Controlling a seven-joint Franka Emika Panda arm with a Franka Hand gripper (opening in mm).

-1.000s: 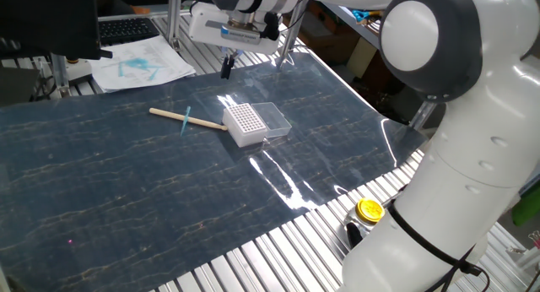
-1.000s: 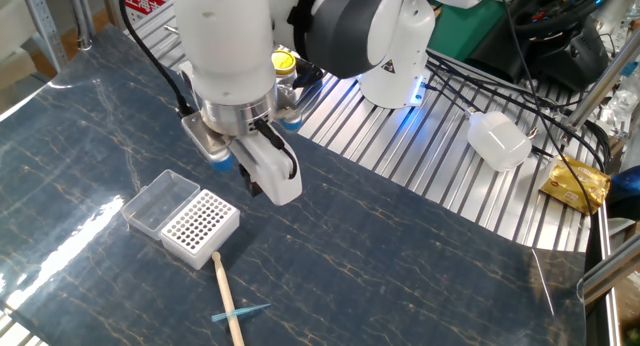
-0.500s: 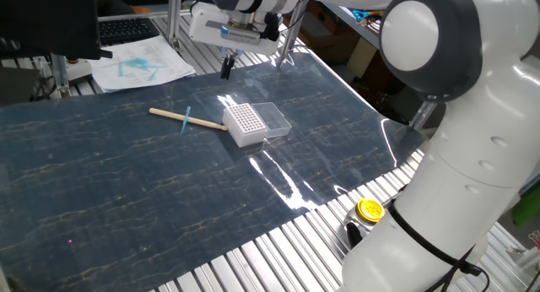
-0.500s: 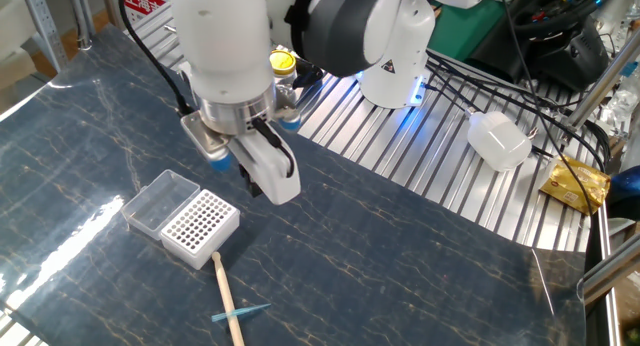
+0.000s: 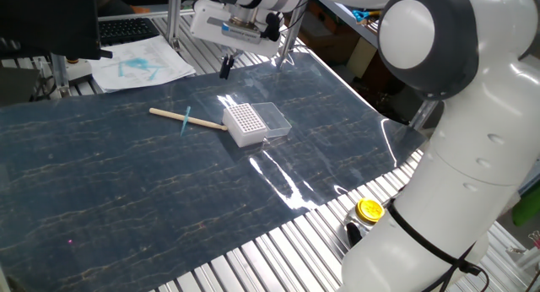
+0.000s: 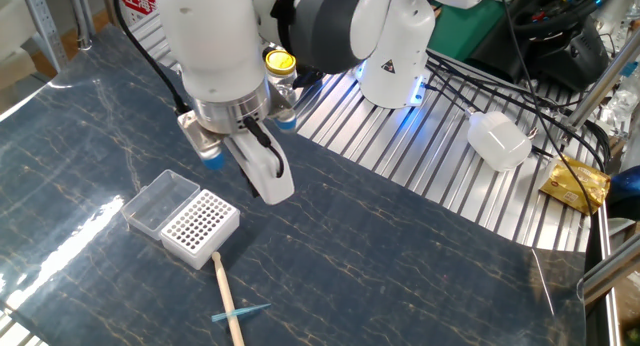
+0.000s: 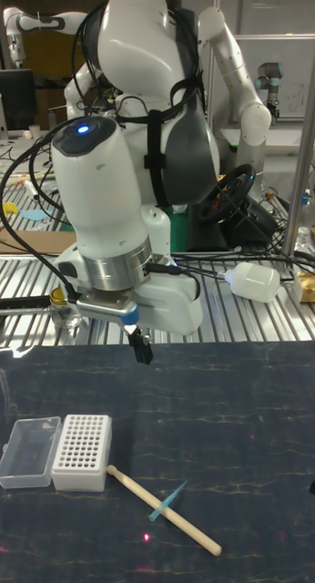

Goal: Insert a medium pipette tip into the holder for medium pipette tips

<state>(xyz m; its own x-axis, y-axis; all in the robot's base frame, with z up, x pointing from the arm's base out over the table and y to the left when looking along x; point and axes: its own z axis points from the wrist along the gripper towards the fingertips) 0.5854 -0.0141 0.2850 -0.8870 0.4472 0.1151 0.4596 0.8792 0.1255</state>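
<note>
While the gripper [image 7: 140,348] hangs empty, fingers seemingly pressed together, the tip [image 7: 167,502] lies below, across a stick [image 7: 163,509]. Likely light and slippery, it wants pinching mid-length.

Mat [image 5: 126,182]: dark blue-grey, thin pale marbled veins. Holder [image 7: 82,452]: white, top a regular grid of dark holes; attached lid [image 7: 28,452] clear. Pipette tip [image 7: 167,502]: translucent teal-blue. Wooden stick [image 7: 163,496]: tan. Arm [image 7: 98,191]: glossy white shells, grey joints, one blue light on top. Gripper [image 7: 141,348]: fingers black. Jar cap [image 6: 277,60]: yellow. Table [image 6: 420,156]: ribbed silver metal.
</note>
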